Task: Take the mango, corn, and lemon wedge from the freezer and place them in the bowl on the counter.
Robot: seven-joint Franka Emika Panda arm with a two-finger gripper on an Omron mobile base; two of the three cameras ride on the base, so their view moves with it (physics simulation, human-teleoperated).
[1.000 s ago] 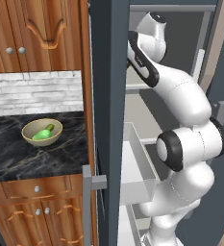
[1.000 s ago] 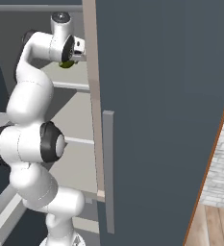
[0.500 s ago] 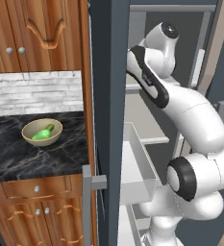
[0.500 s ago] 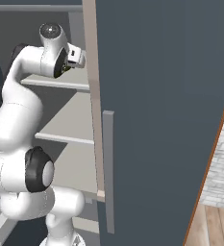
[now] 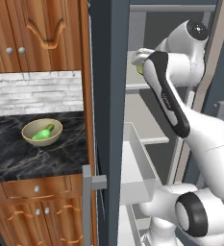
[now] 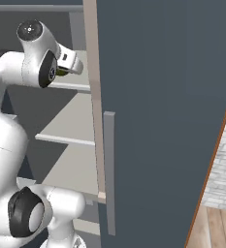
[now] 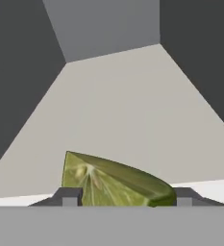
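Observation:
The lemon wedge (image 7: 113, 182), olive rind and pale green flesh, sits between my two finger tips (image 7: 68, 197), and my gripper (image 7: 125, 199) is shut on it. Behind it runs the pale grey shelf (image 7: 128, 110) of the freezer's upper compartment, its front edge just beyond the wedge. In the right base view my gripper (image 6: 68, 67) is at the upper shelf, with a sliver of the wedge (image 6: 61, 72) under it. My forearm mostly hides the gripper (image 5: 140, 61) in the left base view. The tan bowl (image 5: 29, 129) stands on the black marble counter (image 5: 17, 161), holding a bright green item (image 5: 43, 134).
The freezer's dark slate door (image 5: 108, 96) stands open between the counter and the shelves, its grey bar handle (image 5: 87, 202) low down. A clear drawer (image 5: 137, 166) is pulled out below my arm. A second dark door (image 6: 168, 121) with handle (image 6: 109, 172) closes the right side.
My arm has swung its upper joints lower in both base views while the hand stayed by the upper shelf, with the wedge still in the fingers.

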